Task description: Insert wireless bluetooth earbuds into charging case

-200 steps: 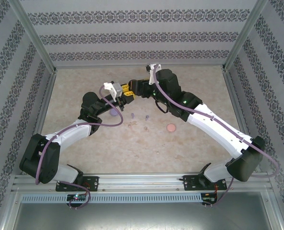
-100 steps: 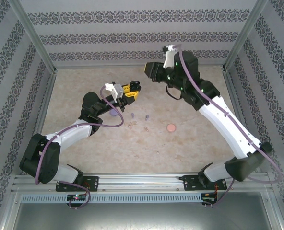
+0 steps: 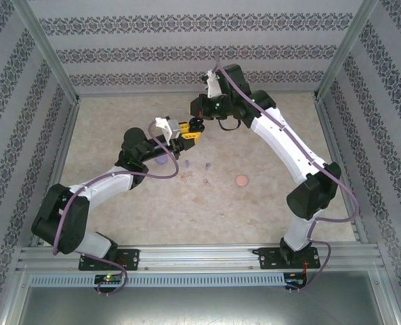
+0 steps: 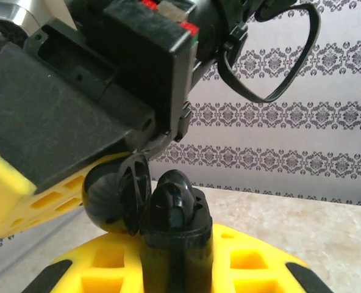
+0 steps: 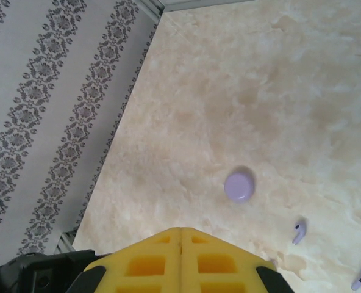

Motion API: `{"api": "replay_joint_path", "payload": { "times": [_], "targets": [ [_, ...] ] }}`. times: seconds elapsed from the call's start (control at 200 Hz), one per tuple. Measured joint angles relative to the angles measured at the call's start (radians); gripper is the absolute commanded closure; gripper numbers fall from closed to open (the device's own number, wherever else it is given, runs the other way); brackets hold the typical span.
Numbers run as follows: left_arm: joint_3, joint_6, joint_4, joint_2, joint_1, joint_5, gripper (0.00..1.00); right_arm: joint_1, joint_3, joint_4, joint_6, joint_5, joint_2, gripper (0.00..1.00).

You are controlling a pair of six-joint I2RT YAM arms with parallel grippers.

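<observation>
A: Item 1, left gripper (image 3: 189, 134)?
B: Clenched on 1 black case (image 4: 171, 213), held off the table (image 3: 106, 128), far centre.
A: Item 2, right gripper (image 5: 181, 244)?
B: Clenched, its yellow fingers pressed flat together, just beside that case.
A: Item 3, earbuds?
B: 2 lilac earbuds (image 5: 299, 232) lay on the table, between 1 lilac case (image 5: 238, 185) at left and 1 pink case (image 3: 241, 181) at right.

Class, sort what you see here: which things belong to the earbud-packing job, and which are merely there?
Belongs to the job: glossy black open charging case; round lilac plastic case; lilac stemmed earbuds; round pink plastic case.
Merely there: patterned wallpaper walls; aluminium frame rail; beige marbled tabletop.
</observation>
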Motion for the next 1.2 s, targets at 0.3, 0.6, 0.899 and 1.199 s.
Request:
{"api": "replay_joint_path", "payload": {
  "times": [0.3,0.6,0.899,1.199],
  "targets": [
    [0.030,-0.022,-0.002,0.051,-0.017,-0.002,1.00,-0.005,-0.327,0.057,0.030,0.071,-0.337,0.98],
    [0.203,-0.237,-0.086,0.270,-0.017,-0.099,1.00,-0.225,-0.770,0.188,0.173,0.279,-0.580,0.75],
    [0.562,-0.583,-0.414,0.606,-0.064,-0.169,1.00,-0.288,-0.959,0.192,0.204,0.358,-0.705,0.45],
    [0.800,-0.809,-0.695,0.804,-0.102,-0.220,0.98,-0.295,-0.990,0.198,0.203,0.365,-0.713,0.38]
  ]
}}
